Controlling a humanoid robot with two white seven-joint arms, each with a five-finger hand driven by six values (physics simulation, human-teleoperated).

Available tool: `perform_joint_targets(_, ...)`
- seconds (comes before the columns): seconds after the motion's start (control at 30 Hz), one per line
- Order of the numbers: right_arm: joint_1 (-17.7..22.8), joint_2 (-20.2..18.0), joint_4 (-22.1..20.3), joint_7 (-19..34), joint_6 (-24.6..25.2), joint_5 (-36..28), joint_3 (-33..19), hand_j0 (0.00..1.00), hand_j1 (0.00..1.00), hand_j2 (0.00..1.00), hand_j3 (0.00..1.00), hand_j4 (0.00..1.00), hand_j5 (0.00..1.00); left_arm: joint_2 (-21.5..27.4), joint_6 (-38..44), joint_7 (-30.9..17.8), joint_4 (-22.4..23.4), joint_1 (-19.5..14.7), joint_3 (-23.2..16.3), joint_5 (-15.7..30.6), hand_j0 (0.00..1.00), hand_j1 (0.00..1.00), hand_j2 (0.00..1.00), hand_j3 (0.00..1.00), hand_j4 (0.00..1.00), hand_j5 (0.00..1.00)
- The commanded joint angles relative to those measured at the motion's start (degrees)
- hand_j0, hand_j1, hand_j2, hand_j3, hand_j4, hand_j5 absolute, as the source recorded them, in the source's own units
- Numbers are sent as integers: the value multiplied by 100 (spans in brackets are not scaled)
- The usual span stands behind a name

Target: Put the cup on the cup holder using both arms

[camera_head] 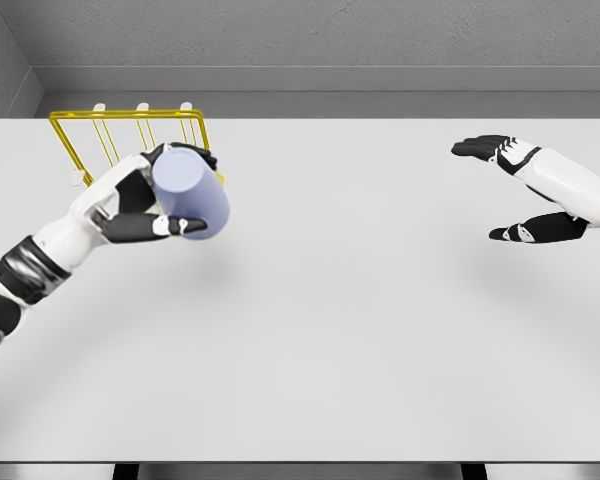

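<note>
1. The left hand (165, 195), in the upper left of the frame, has its fingers wrapped round the cup (192, 193): the thumb lies across the lower side and the other fingers curl over the top.
2. The cup is a pale lavender cylinder, held tilted, with its long axis running from upper left to lower right. It appears lifted off the white surface (330, 330), though its shadow makes that hard to judge.
3. The cup holder (100, 135) is a yellow wire rack at the surface's far left edge. It sits just behind the cup, up and to the left, and the cup overlaps its right end in this view.
4. The coming move turns on that short gap. The rack lies up and left of the held cup, so the left hand is much the nearer, and the cup probably needs its axis turned to sit on the wires.
5. The right hand (525, 190) hovers at the upper right with fingers spread, holding nothing, well apart from the cup and the rack.
</note>
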Motion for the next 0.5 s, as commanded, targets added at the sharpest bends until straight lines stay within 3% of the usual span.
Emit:
perform_joint_targets(0.0,0,-5,-2,-3,17,-45,1,100,100,100,100,100,100,32,4,-2,6,0,106,87,62,62,62,62,62,62)
perform_joint_targets(0.47,0,-5,-11,-3,17,-45,1,100,100,100,100,100,100,40,22,86,217,-114,229,262,62,62,62,62,62,62)
